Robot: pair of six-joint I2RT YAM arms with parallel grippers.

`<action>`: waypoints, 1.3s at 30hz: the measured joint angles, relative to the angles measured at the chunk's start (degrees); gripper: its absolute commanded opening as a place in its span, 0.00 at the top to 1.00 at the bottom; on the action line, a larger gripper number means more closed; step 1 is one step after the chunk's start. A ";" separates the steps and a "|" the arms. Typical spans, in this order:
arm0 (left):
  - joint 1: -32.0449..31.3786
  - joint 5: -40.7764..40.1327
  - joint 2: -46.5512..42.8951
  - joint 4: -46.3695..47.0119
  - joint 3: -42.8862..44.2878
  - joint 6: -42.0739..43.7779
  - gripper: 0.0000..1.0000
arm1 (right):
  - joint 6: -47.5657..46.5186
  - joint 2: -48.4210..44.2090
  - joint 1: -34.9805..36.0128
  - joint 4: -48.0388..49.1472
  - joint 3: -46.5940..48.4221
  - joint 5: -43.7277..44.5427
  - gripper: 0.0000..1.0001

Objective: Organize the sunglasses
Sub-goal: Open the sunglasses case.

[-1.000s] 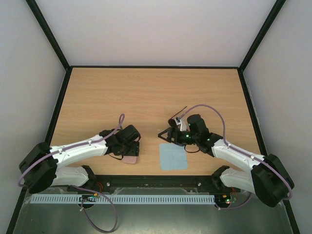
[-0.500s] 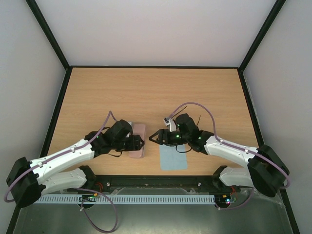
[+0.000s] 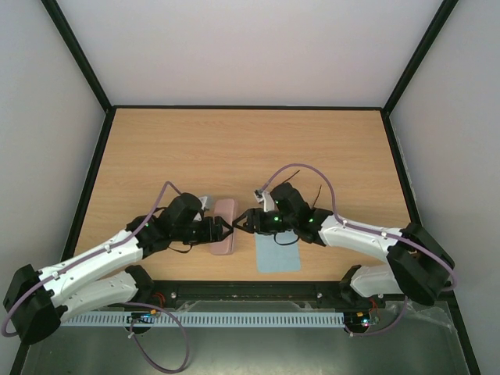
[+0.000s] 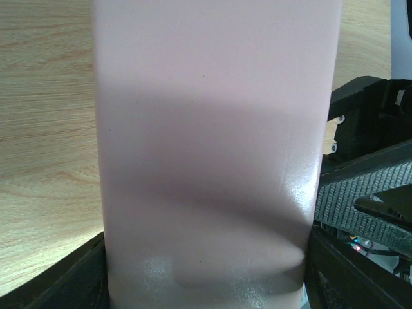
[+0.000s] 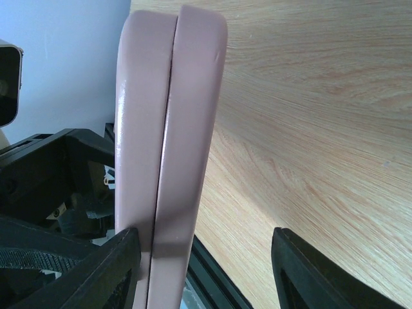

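1. The left hand (image 3: 217, 230) was clamped on a pinkish rounded glasses case (image 3: 226, 211), with its dark fingers (image 4: 64, 283) pressed against both long sides of the case.
2. The case was closed, and from the right wrist its seam showed as a thin line running down the edge.
3. The right hand (image 3: 244, 223) had its jaws spread across the opposite side of the case. One finger (image 5: 84, 277) was against the case and the other stood clear of it, with bare wood showing between.
4. I couldn't tell whether the case rested on the desk (image 3: 234, 148) or hung just above it.
5. A light blue square cloth (image 3: 277, 251) lay flat near the front edge, just right of the case.
6. Of the sunglasses (image 3: 316, 195), I made out only thin black wire-like arms poking out beside the right wrist, beyond the cloth. The lenses were hidden.
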 measured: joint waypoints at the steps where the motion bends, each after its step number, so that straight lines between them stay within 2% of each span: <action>1: 0.11 0.22 -0.33 0.04 -0.15 -0.04 0.38 | 0.04 0.13 0.02 0.31 0.02 0.04 0.45; 6: 0.59 0.59 -1.33 -0.09 -0.52 -0.35 0.38 | 0.63 1.11 0.17 1.70 0.09 0.09 0.49; 39: 2.51 3.48 -3.21 -0.48 -1.16 -1.11 0.38 | 0.15 4.42 0.48 3.61 -1.09 2.40 0.50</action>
